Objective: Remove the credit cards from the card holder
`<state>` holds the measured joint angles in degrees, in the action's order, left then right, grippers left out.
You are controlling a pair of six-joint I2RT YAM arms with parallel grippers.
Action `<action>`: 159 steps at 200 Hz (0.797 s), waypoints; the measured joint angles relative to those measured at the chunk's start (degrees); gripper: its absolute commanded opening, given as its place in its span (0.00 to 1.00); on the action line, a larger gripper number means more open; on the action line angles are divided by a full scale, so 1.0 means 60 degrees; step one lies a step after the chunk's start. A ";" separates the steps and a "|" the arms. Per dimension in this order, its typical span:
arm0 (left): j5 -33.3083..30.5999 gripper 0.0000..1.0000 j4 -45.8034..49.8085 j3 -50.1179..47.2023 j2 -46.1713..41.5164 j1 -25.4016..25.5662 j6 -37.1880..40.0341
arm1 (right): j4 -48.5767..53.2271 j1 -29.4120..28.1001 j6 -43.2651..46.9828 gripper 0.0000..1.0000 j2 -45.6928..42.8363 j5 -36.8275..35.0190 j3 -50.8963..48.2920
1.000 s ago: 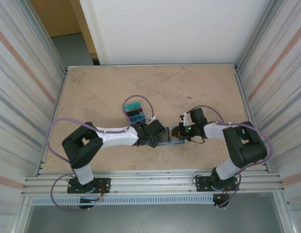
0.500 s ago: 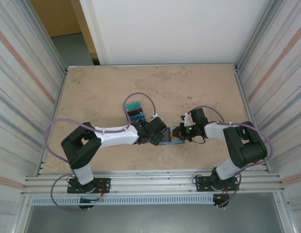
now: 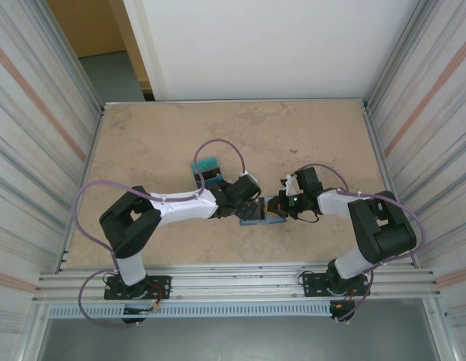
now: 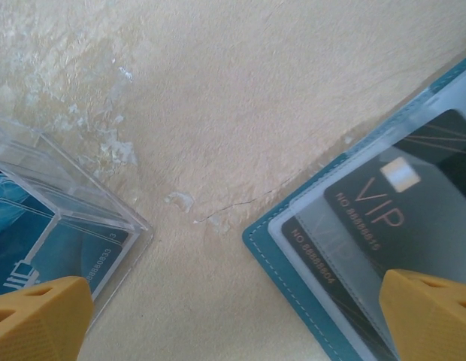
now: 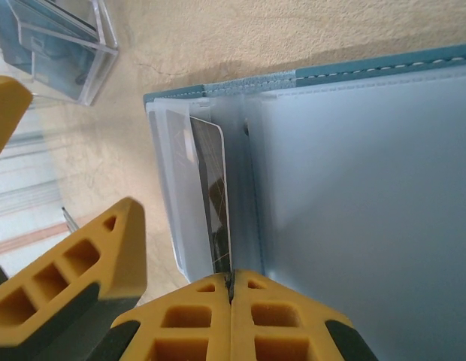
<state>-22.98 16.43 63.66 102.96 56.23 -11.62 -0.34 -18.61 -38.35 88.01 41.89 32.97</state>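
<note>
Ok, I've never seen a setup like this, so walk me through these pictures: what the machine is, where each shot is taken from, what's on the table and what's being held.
These are two robot arms bolted to the near edge of a table, each ending in a two-finger gripper. The overhead picture looks down from above and behind them. The other two pictures come from cameras on the wrists.

On the table lie an open blue wallet with black cards in clear pockets, and a clear plastic box holding blue cards.

The left gripper hovers wide open between box and wallet, holding nothing. The right gripper is shut, its tips at the middle of the open wallet, by a dark card. Whether it grips the card itself is unclear.
</note>
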 measured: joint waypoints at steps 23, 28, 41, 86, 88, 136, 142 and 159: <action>0.0000 0.99 0.0044 0.0120 0.0328 -0.0022 0.0069 | 0.0051 0.0000 0.0000 0.00 -0.0018 -0.0004 0.0000; 0.0000 0.99 0.0058 0.0146 0.0386 -0.0022 0.0076 | 0.0062 0.0000 -0.0004 0.00 -0.0018 -0.0004 0.0000; -0.0004 0.99 0.0091 0.0219 0.0506 -0.0022 0.0084 | 0.0066 0.0000 0.0000 0.00 -0.0018 -0.0004 0.0000; -0.0004 0.99 0.0259 0.0357 0.0579 -0.0022 0.0117 | -0.0058 0.0000 -0.0040 0.14 -0.0018 0.0040 0.0000; -0.0004 0.99 0.0259 0.0357 0.0579 -0.0022 0.0117 | -0.0084 0.0000 -0.0044 0.15 -0.0018 0.0040 -0.0004; 0.0004 0.99 0.0295 0.0353 0.0579 -0.0022 0.0102 | -0.0925 0.0000 -0.0350 0.21 -0.0007 0.0313 -0.0204; 0.0004 0.99 0.0295 0.0353 0.0579 -0.0022 0.0098 | -0.1005 0.0000 -0.0368 0.21 0.0004 0.0324 -0.0222; 0.0004 0.99 0.0299 0.0353 0.0579 -0.0022 0.0062 | -0.1257 0.0000 -0.0510 0.21 0.0087 0.0408 -0.0244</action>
<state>-22.96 18.22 65.78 106.43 56.10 -11.25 -7.88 -18.61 -41.41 88.53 44.34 31.51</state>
